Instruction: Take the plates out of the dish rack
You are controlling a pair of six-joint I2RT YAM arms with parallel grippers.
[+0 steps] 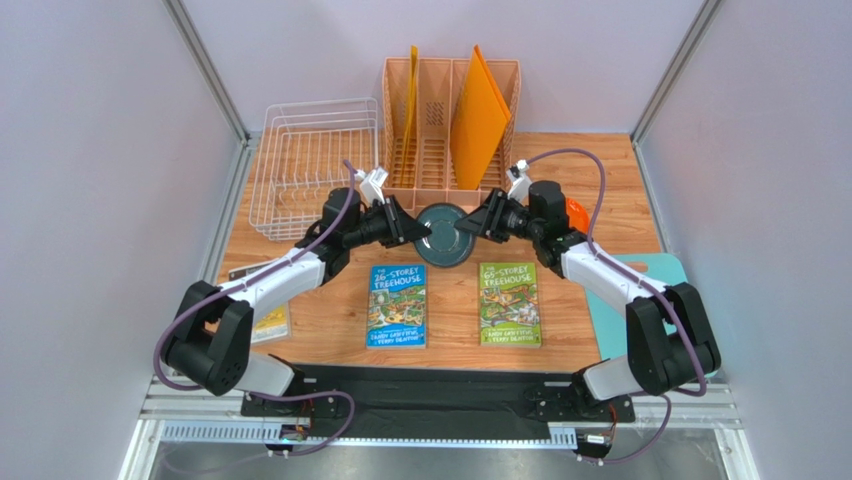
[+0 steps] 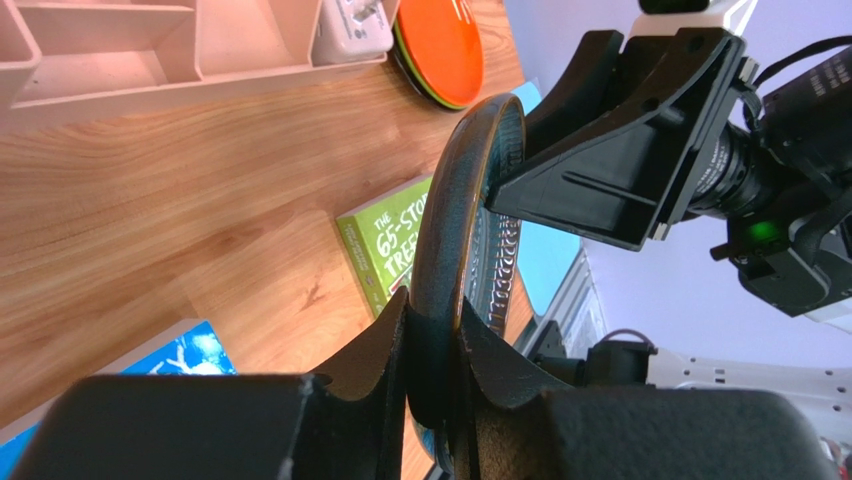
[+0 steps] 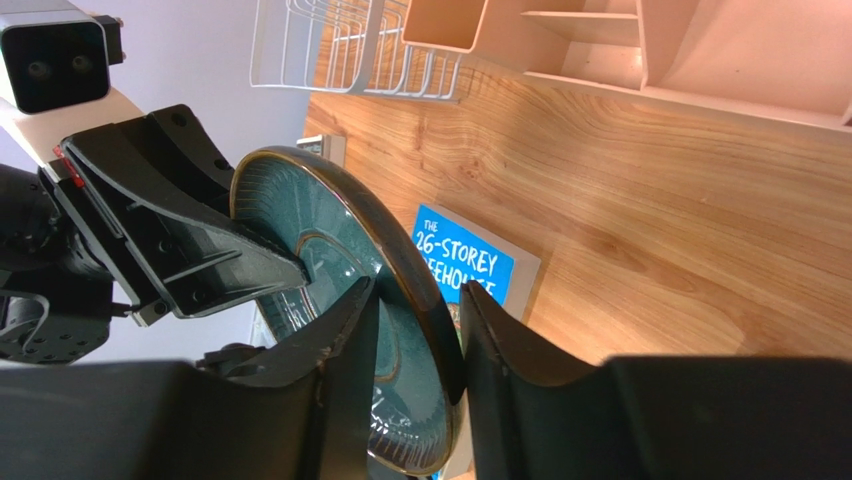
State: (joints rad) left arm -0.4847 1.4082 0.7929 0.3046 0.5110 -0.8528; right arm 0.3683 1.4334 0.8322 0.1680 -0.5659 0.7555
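Orange plate (image 1: 575,211) mostly behind right arm (image 1: 600,265), maybe stacked, dark plate (image 3: 330,240) cropped below

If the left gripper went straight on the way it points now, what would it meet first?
Probably the right gripper, facing it across the dark plate that the left gripper clamps by the rim.

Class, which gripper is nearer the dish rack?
Left. The left gripper is off the rack's near right corner; the right gripper is farther right, beyond the plate.
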